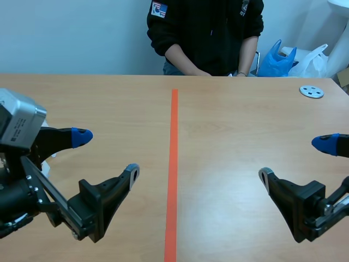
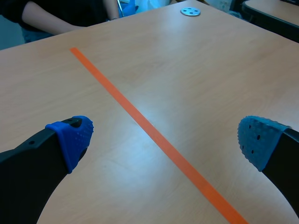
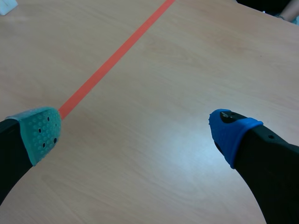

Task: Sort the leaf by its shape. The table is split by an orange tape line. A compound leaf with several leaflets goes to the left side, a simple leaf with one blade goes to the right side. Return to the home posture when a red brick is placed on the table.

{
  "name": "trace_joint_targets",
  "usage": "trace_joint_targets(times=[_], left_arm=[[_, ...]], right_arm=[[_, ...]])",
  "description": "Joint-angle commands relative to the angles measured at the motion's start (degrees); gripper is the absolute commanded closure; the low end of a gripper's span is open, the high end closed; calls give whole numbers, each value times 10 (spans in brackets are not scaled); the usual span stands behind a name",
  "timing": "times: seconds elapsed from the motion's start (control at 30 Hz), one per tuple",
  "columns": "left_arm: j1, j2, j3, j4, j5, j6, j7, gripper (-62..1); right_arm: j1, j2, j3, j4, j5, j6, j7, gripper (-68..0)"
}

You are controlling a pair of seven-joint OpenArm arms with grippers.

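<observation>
Both arms hover low at the near edge of the wooden table [image 1: 240, 125], the left gripper [image 1: 107, 153] and right gripper [image 1: 293, 159] each with fingers spread wide and holding nothing. The orange tape line [image 1: 174, 164] runs near to far between them. A person [image 1: 207, 33] sits at the far side, with a grey disc [image 1: 311, 91] far right.

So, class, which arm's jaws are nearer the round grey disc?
Right. The right arm has its jaws on the same side of the tape line as the disc, nearer the robot; the left arm is across the line.
</observation>
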Motion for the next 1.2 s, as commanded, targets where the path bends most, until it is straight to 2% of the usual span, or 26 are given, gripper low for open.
trace_joint_targets(times=[0.0, 0.13, 1.17], left_arm=[[-1, 2, 5, 2, 3, 9, -10, -623], [-1, 1, 12, 2, 11, 18, -9, -623], [-1, 1, 15, 2, 11, 18, -7, -623]], right_arm=[[5, 0, 6, 2, 4, 0, 4, -679], [5, 0, 6, 2, 4, 0, 4, -679], [5, 0, 6, 2, 4, 0, 2, -679]])
